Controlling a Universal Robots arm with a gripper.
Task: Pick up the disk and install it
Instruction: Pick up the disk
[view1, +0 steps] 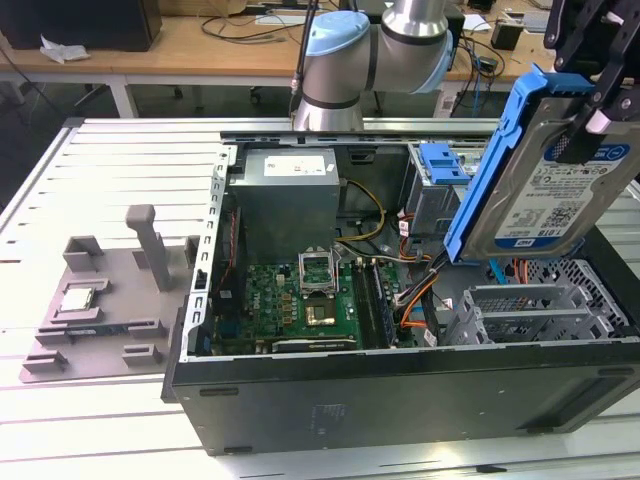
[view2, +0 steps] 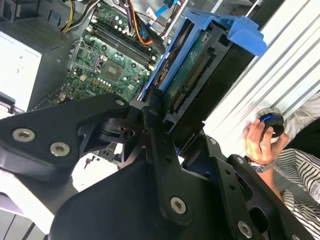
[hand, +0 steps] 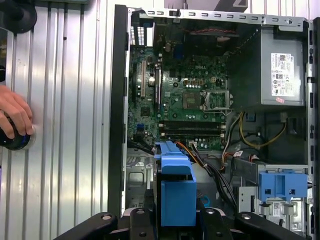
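In the exterior view the disk (view1: 555, 195), a silver hard drive with a blue-and-white label and a blue plastic frame, hangs tilted on edge above the right end of the open computer case (view1: 400, 385). My black gripper (view1: 592, 110) is shut on its upper end. In the second wrist view the gripper (view2: 159, 112) clamps the disk (view2: 200, 60) by its blue frame, with the circuit-board side showing. The first wrist view shows the disk's blue frame (hand: 177, 192) edge-on between the fingers (hand: 137, 220), over the case's drive bay area.
Inside the case are the motherboard (view1: 300, 300), a grey power supply (view1: 285, 195), cables, a metal drive cage (view1: 540, 310) and a blue bracket (view1: 445, 160). A grey fixture with a processor chip (view1: 80, 298) lies at the exterior view's left. A person's hand (hand: 15, 117) rests on a black knob.
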